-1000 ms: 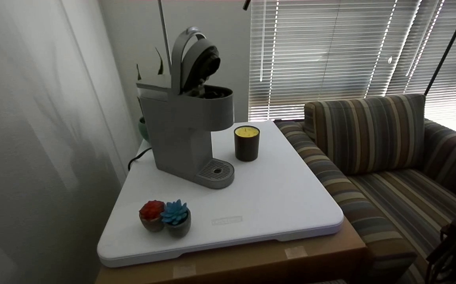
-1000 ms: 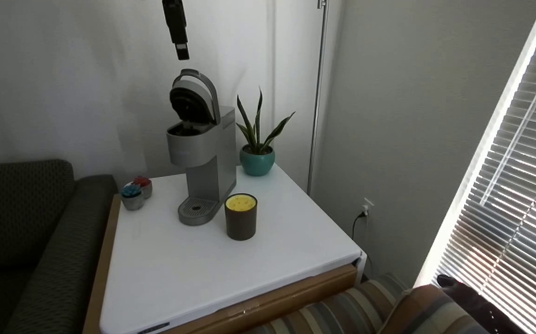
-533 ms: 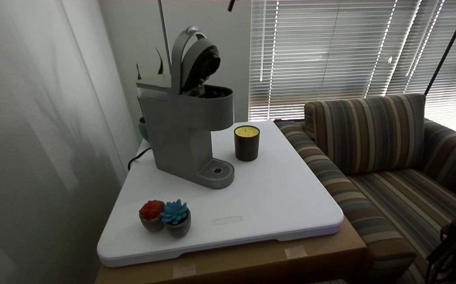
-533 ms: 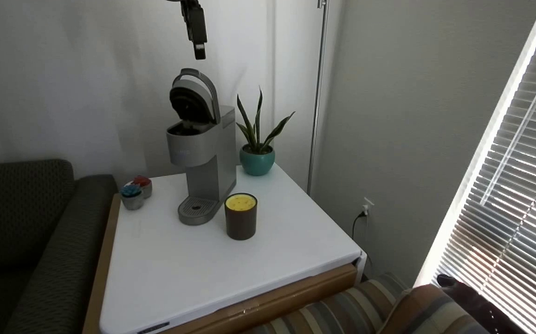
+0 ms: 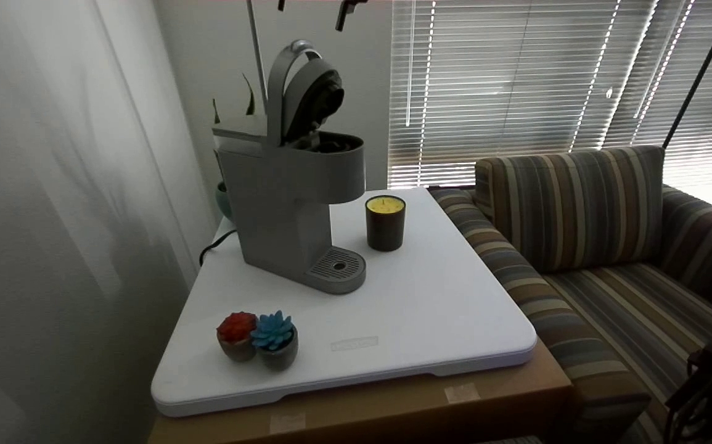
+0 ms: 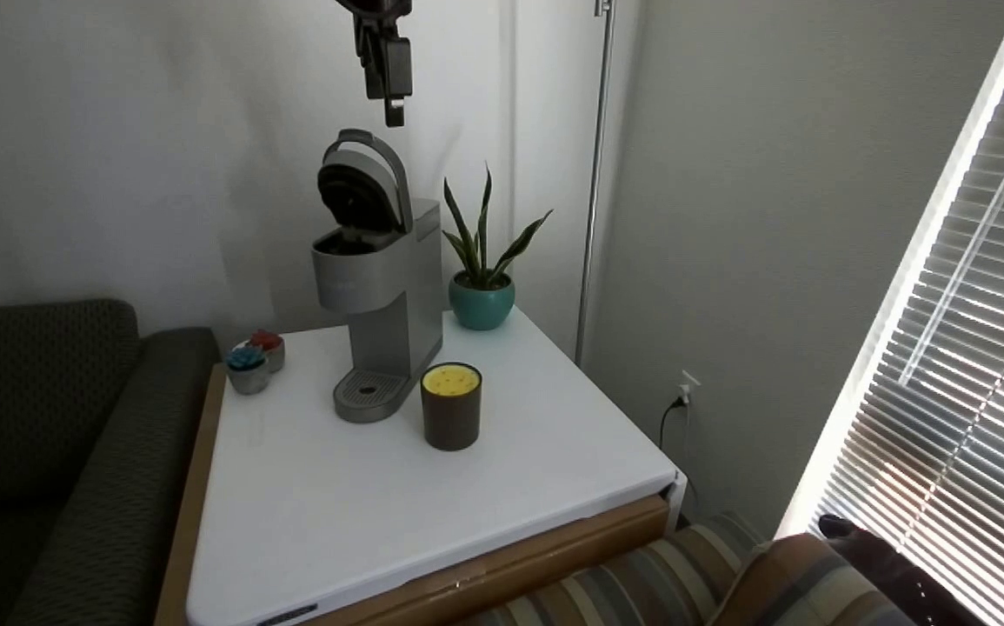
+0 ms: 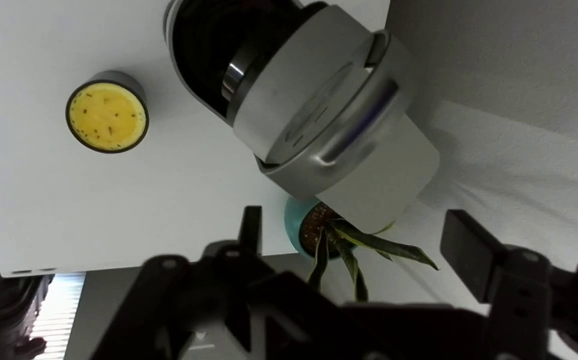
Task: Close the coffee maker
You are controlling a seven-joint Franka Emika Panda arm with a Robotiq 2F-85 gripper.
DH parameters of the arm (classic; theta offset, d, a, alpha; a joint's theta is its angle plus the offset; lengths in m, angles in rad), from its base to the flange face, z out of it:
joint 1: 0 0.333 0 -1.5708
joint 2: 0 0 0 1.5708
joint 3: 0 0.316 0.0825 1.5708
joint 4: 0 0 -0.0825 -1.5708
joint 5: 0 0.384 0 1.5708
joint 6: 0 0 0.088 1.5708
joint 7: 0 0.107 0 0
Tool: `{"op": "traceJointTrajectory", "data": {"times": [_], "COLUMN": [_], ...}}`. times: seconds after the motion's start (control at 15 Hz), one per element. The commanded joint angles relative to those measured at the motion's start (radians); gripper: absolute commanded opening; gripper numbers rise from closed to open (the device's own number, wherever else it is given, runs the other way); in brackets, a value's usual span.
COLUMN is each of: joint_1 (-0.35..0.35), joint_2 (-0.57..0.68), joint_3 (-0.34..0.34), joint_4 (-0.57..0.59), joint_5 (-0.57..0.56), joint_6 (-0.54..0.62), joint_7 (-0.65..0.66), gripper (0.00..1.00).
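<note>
Above the coffee maker (image 5: 288,185), the tool (image 7: 359,232) is being held clear of the raised lid (image 6: 355,196), its fingers (image 7: 469,255) wide apart; nothing is being gripped. By the desk (image 5: 448,296) the coffee maker is being borne upright, near the candle (image 5: 385,228). In an exterior view the plant (image 5: 221,198) is being partly hidden behind it; near an edge, a red succulent (image 5: 237,330) and a blue succulent (image 5: 273,333) are being carried.
</note>
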Motion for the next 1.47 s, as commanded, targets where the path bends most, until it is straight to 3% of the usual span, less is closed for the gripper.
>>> {"op": "traceJointTrajectory", "data": {"times": [0.0, 0.13, 0.53, 0.67, 0.93, 1.4], "joint_1": [0.035, 0.052, 0.114, 0.136, 0.167, 0.166], "joint_2": [0.123, 0.152, 0.171, 0.162, 0.162, 0.176], "joint_3": [-0.021, -0.019, -0.046, -0.071, -0.113, -0.106], "joint_4": [0.235, 0.295, 0.325, 0.318, 0.309, 0.3], "joint_5": [-0.042, -0.045, -0.095, -0.137, -0.214, -0.204], "joint_6": [-0.054, -0.036, -0.017, -0.047, -0.081, -0.174], "joint_7": [-0.003, 0.026, 0.187, 0.234, 0.282, 0.297], "gripper": [0.61, 0.47, 0.05, 0.0, 0.0, 0.0]}}
